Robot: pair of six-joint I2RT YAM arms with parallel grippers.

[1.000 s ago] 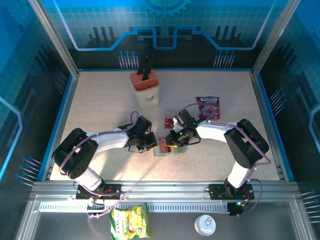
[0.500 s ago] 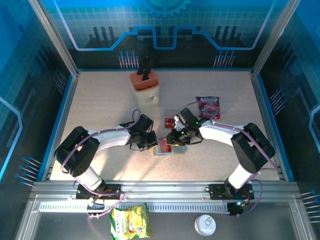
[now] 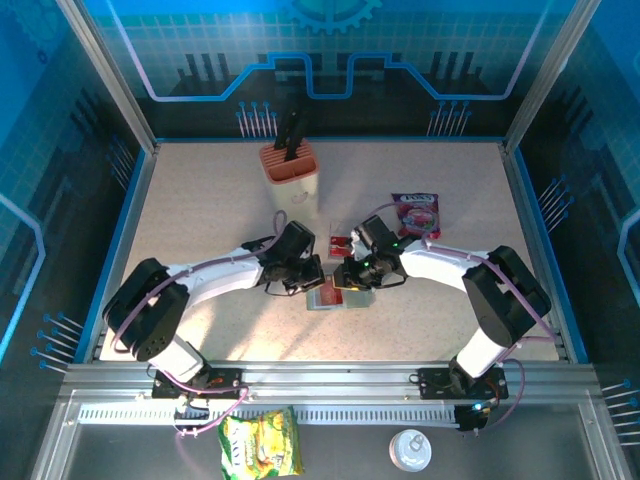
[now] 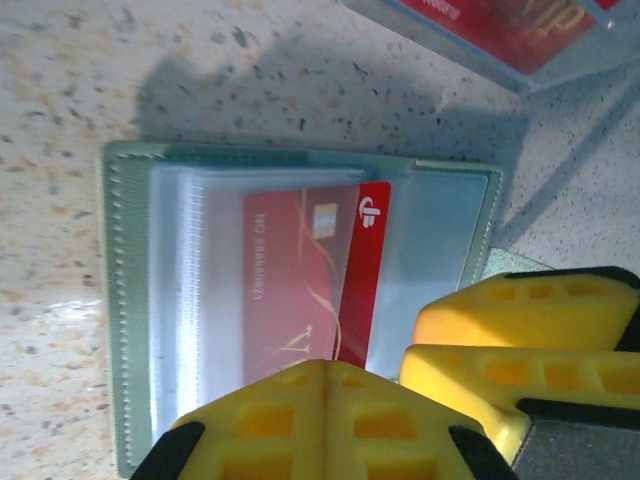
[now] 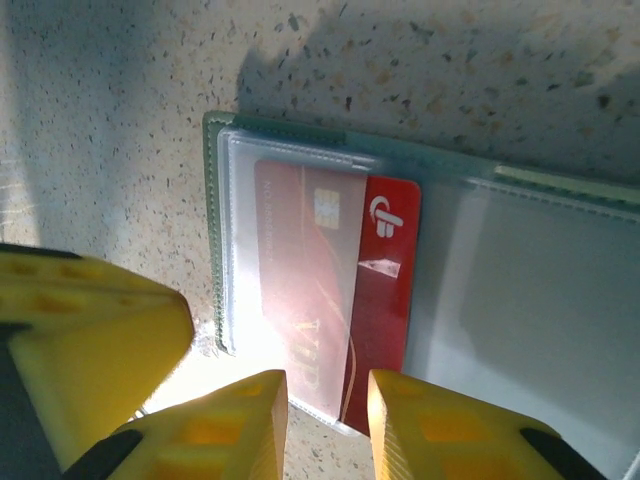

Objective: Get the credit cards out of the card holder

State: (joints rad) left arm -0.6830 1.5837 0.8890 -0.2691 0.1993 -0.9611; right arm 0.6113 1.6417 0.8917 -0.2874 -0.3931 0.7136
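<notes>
The card holder point(image 3: 322, 300) lies open on the table, grey-green round the edge with clear sleeves point(image 4: 180, 280) point(image 5: 232, 240). A red credit card point(image 4: 365, 270) point(image 5: 385, 290) sticks halfway out of a sleeve. My left gripper point(image 3: 310, 278) point(image 4: 340, 375) is shut, its tips just above the holder at the card's near edge. My right gripper point(image 3: 348, 280) point(image 5: 328, 420) stands slightly open just over the card's end, a finger point(image 5: 440, 430) on either side of the sleeve's edge. Its yellow fingers point(image 4: 520, 340) sit right beside the left ones. More red cards point(image 3: 340, 243) point(image 4: 490, 25) lie in a clear plastic box behind the holder.
A purple snack packet point(image 3: 415, 213) lies at the right rear. An orange-topped block holding black handles point(image 3: 291, 178) stands behind the arms. A yellow-green packet point(image 3: 260, 442) and a round can point(image 3: 409, 450) sit below the front rail.
My left gripper has moved right and a little back, up to the holder's left edge. The right gripper has stayed over the card.
</notes>
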